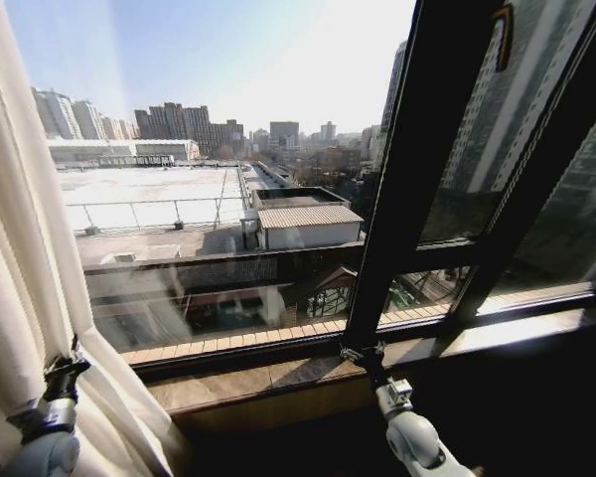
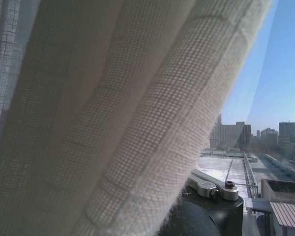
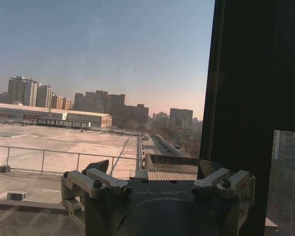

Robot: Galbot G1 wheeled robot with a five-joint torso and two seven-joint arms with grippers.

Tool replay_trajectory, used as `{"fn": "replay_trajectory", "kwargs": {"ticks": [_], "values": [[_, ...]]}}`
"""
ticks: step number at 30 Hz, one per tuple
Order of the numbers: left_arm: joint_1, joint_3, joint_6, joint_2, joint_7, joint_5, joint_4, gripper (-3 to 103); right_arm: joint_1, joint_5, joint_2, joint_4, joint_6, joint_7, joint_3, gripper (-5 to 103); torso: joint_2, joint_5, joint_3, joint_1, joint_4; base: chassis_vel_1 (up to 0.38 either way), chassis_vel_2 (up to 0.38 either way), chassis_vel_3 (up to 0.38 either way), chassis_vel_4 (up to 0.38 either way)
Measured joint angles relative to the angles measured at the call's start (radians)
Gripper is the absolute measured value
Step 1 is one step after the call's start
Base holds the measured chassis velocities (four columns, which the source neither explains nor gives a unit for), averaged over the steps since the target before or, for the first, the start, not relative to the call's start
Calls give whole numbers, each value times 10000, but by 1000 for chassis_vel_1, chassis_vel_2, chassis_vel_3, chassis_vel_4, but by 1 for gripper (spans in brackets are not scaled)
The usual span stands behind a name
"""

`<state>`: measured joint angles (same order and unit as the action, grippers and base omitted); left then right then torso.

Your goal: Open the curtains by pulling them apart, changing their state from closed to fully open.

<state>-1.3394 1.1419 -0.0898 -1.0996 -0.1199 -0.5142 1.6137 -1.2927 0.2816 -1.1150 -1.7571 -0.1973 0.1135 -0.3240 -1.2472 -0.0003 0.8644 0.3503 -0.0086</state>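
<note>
The curtains hang bunched at the robot's left edge of the window, the glass beyond them bare. The left gripper sits low in the folds; it is shut on the fabric. The right gripper stands spread and empty, just beside the dark window frame above the sill.

Assessment: the cloth is sheer, loosely woven, soft and light. It should slide readily but may slip or snag; pinch a gathered pleat rather than a single layer.

Sunlit window, black frame
</note>
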Motion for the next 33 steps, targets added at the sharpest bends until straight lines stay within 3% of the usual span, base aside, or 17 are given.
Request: {"fn": "replay_trajectory", "kwargs": {"ticks": [1, 4, 6, 9, 13, 28, 30, 33], "values": [[0, 0, 0, 0, 0, 0, 0, 0, 0, 0, 0, 0, 0, 0, 0, 100, 0, 0, 0, 0, 0, 0, 0, 0, 0], [485, 914, -81, 969, -136, -20, -1565, 0, 0, 1, -1, 0, 0, 2, 0, 100, 0, 6, 0, 0, 5, 0, 0, 0, 0], [591, 1069, -103, 1196, -134, -15, -2011, 0, 1, 0, -1, -1, 0, -3, 3, 100, -1, -10, -1, -1, 3, 0, 0, 0, 0], [1126, 1606, -332, 2150, -187, 114, -3986, 0, 0, 0, 0, 1, 0, 1, -1, 100, -2, 8, 0, -1, 6, 0, 0, 0, 0], [1440, 1677, -485, 2439, -207, 308, -4923, 0, 0, 0, 0, 0, 0, 1, -1, 100, -2, -2, 0, -1, 6, 0, 0, 0, 0], [1396, 1232, -428, 1832, -431, 620, -4082, -2, 0, 0, 0, 0, 0, 1, -1, 100, -1, 3, 0, -1, 2, 0, 0, 0, 0], [1169, 1291, -374, 1632, -472, 651, -3683, 8, 0, 0, 0, 0, 0, 1, -1, 100, -1, 3, 0, -1, 3, 0, 0, 0, 0], [821, 1392, -310, 1279, -571, 714, -3022, 14, 0, 0, 0, 0, 0, 1, -1, 100, -1, 6, -1, -1, 3, 0, 0, 0, 0]]}}
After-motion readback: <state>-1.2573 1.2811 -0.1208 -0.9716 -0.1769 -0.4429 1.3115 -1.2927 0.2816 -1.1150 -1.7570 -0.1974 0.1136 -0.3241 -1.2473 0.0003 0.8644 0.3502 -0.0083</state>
